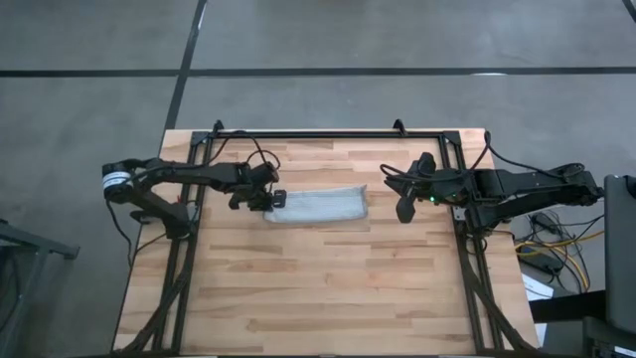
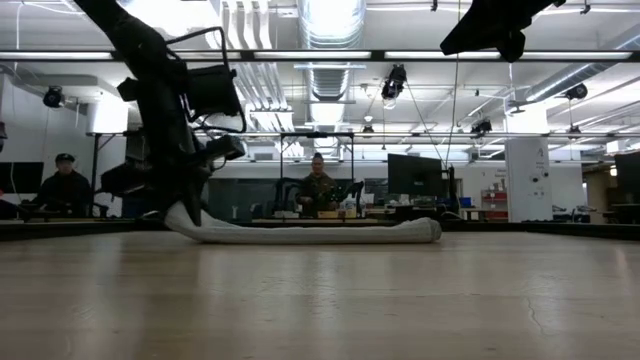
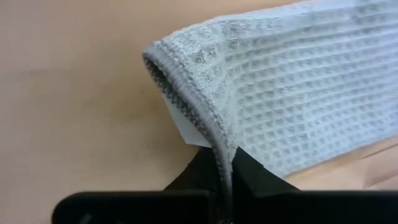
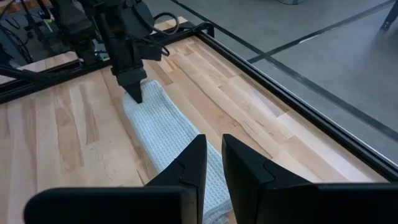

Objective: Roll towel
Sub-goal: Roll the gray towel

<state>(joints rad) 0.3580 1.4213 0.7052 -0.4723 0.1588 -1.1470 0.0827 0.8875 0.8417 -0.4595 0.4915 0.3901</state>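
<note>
Pale butcher-block wood makes up the table point(image 1: 298, 288), framed by a black rail and standing on grey concrete floor. At the left, the left gripper point(image 1: 276, 198) is pinched closed on the hemmed end of the towel point(image 1: 320, 206), a grey-blue waffle-weave cloth lying as a long narrow folded strip across the table's far middle. Right of the strip, raised above the wood, the right gripper point(image 1: 405, 210) holds nothing, its fingers a narrow slit apart. Beyond the table, people sit at desks with monitors under strip lights.
</note>
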